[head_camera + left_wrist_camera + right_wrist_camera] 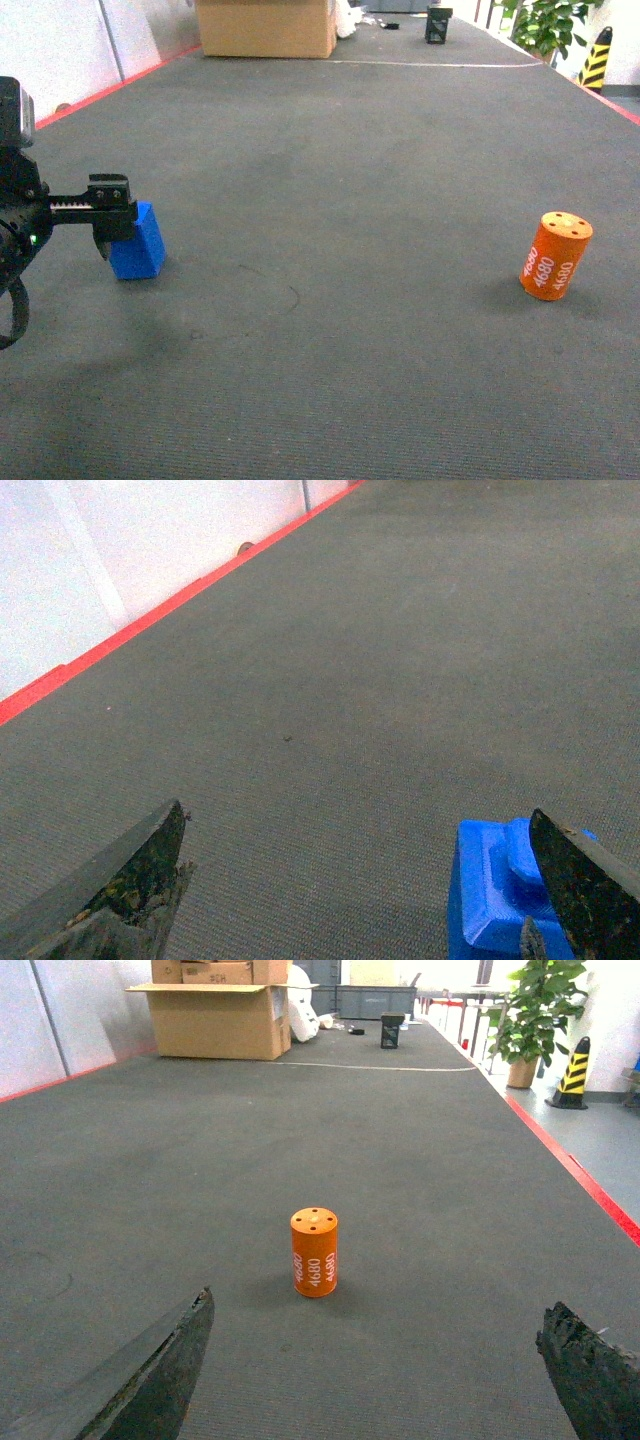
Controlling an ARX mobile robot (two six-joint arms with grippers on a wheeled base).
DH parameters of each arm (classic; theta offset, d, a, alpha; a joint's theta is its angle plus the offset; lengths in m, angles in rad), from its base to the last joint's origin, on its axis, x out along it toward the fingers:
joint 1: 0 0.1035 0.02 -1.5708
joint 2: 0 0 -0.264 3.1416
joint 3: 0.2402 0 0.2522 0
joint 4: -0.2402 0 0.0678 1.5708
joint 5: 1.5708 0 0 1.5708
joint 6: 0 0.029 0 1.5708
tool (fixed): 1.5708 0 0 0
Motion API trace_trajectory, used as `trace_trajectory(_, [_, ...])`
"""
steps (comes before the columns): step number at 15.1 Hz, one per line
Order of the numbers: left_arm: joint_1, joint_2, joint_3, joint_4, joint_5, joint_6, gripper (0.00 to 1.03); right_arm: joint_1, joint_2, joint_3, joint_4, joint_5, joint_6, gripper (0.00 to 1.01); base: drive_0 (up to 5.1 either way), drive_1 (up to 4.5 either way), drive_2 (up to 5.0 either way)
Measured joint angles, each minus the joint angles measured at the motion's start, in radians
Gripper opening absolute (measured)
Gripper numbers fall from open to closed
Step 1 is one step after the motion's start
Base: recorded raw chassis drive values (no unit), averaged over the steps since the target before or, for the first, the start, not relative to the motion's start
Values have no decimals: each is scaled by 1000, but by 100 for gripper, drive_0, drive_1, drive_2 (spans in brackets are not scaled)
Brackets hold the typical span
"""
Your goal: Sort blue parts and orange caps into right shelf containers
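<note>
My left hand (112, 232) stands at the blue part (137, 243) on the left of the dark grey carpeted floor (330, 200), fingers spread wide. In the left wrist view one finger (130, 880) shows at lower left and the other at lower right, the latter lying over the part's right edge; the part is off-centre in the opening and nothing is gripped. I judge this wide spread is kept so the block can pass between the fingers before closing, and a sideways correction toward the part looks necessary first. My right hand (375, 1380) is likewise fully open and empty, its two fingertips framing the lower corners of the right wrist view, aimed at the orange cap (314, 1252). The cap stands upright on its flat end, well ahead of the fingers and near the centre of the gap, so a straight advance should bring it in. Cap and blue part are well apart, at opposite sides of the floor, so the arms should not interfere. Open carpet surrounds both items. The red border stripe (150, 615) and pale wall run along the left; a cardboard box (266, 27) and a potted plant (535, 1010) stand far off. Neither the right shelf nor its containers appear in any view.
</note>
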Motion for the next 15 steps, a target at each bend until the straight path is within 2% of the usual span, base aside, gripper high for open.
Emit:
trace_trajectory(4, [3, 27, 32, -10, 0, -1, 98, 0, 0, 0, 0, 0, 0, 98, 0, 0, 0])
trace_trajectory(15, [-44, 62, 82, -30, -20, -8, 98, 0, 0, 0, 0, 0, 0, 98, 0, 0, 0])
